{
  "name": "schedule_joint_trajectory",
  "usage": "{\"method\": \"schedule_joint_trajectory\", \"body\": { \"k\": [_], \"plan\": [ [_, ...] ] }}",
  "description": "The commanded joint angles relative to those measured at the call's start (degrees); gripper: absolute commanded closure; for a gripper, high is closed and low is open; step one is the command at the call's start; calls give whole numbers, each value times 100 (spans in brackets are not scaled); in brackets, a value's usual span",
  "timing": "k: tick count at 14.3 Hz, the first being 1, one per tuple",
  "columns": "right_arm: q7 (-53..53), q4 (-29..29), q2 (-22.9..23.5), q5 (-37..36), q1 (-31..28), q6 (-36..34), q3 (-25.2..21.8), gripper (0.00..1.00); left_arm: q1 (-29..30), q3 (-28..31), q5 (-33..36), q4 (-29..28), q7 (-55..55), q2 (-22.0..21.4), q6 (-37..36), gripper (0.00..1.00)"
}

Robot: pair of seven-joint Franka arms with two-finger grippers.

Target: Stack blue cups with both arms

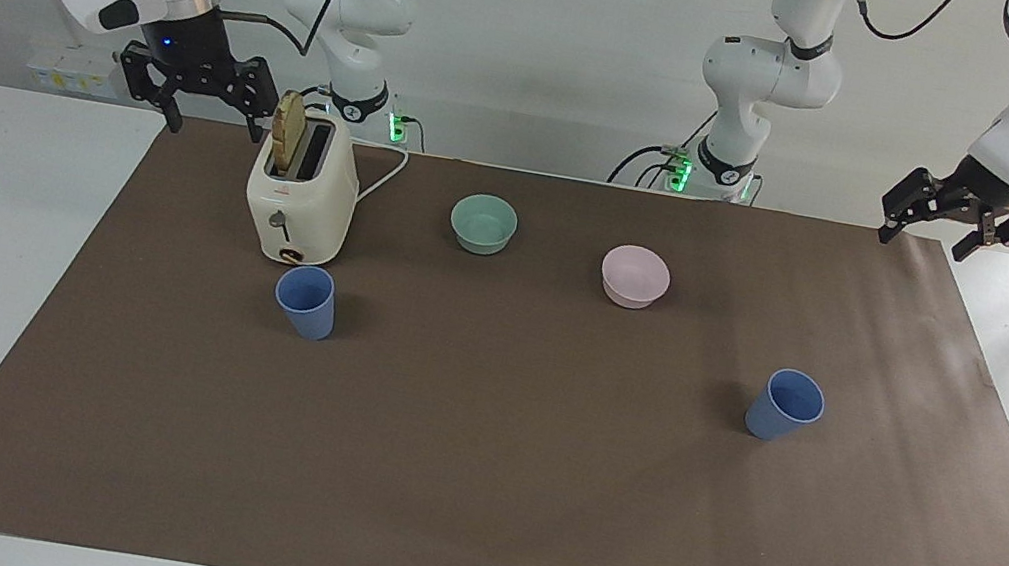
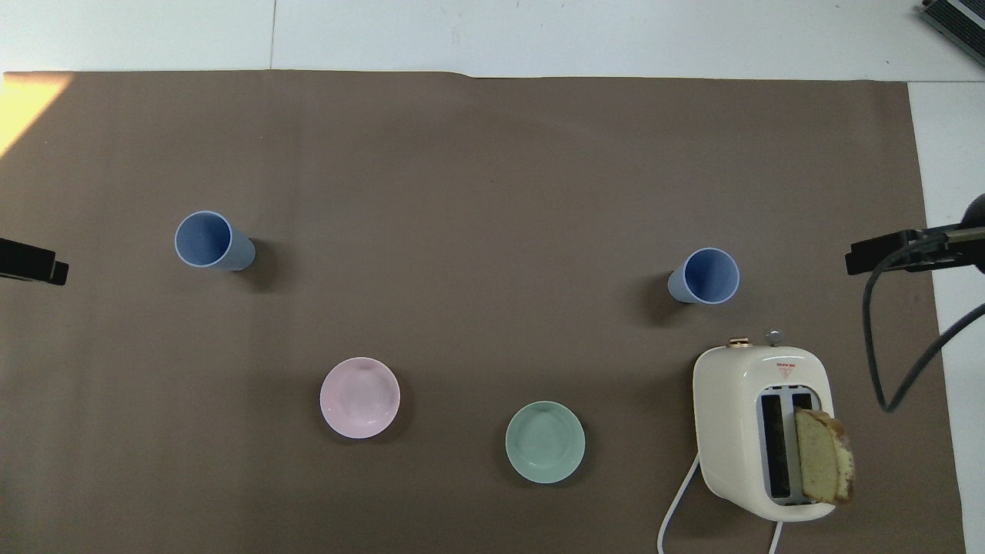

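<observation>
The bench [image 1: 470, 500] carries a toaster [image 1: 299, 205] near the robots' edge. Both arms wait raised: the right gripper [image 1: 196, 87] over that edge by the toaster, the left gripper [image 1: 960, 219] over the left arm's corner, each apparently spread wide and empty. Two blue cups [image 1: 306, 300] [image 1: 784, 404] stand upright mid-bench, well apart. Nothing is started; each arm must descend onto its nearest cup.

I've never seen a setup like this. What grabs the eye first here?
Two blue cups stand upright and apart on the brown mat: one right by the cream toaster holding a bread slice, the other toward the left arm's end. Above the mat's corners hang the open right pincer and left pincer, both empty.
</observation>
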Motion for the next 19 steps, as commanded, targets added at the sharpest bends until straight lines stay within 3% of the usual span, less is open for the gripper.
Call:
{"method": "schedule_joint_trajectory", "body": {
  "k": [1, 19],
  "plan": [
    [-41, -210, -156, -36, -39, 150, 10, 0, 27, -31, 84, -140, -71, -120, 31, 0],
    [-41, -246, -174, 52, -39, 168, 10, 0, 10, -31, 84, -131, -36, -129, -30, 0]
  ]
}}
